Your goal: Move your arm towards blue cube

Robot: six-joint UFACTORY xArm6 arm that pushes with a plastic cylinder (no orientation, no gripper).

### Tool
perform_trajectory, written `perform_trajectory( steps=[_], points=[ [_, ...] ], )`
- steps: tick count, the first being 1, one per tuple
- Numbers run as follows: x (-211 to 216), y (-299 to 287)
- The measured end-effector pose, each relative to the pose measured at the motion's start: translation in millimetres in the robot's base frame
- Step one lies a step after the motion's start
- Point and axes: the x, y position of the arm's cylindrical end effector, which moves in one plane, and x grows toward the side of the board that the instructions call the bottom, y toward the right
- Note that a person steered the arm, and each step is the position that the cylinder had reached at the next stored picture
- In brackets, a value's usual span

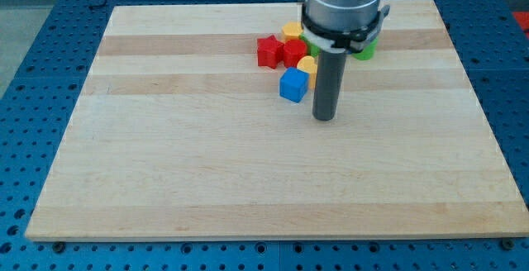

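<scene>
The blue cube point(293, 84) sits on the wooden board point(207, 155) right of centre in the upper half. My tip point(324, 117) is on the board just to the right of the cube and slightly below it, a small gap apart. The rod rises to the arm's grey body at the view's top.
A cluster lies just above the blue cube: a red star-like block point(268, 50), a red block point(293, 53), a yellow block point(291, 31) on top, another yellow block point(307, 66) touching the cube's upper right, and green pieces point(364, 52) partly hidden behind the arm.
</scene>
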Motion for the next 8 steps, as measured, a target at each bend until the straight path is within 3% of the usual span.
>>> perform_trajectory(
  steps=[4, 8],
  points=[
    [-0.1, -106.2],
    [-24.1, -108.7]
  ],
)
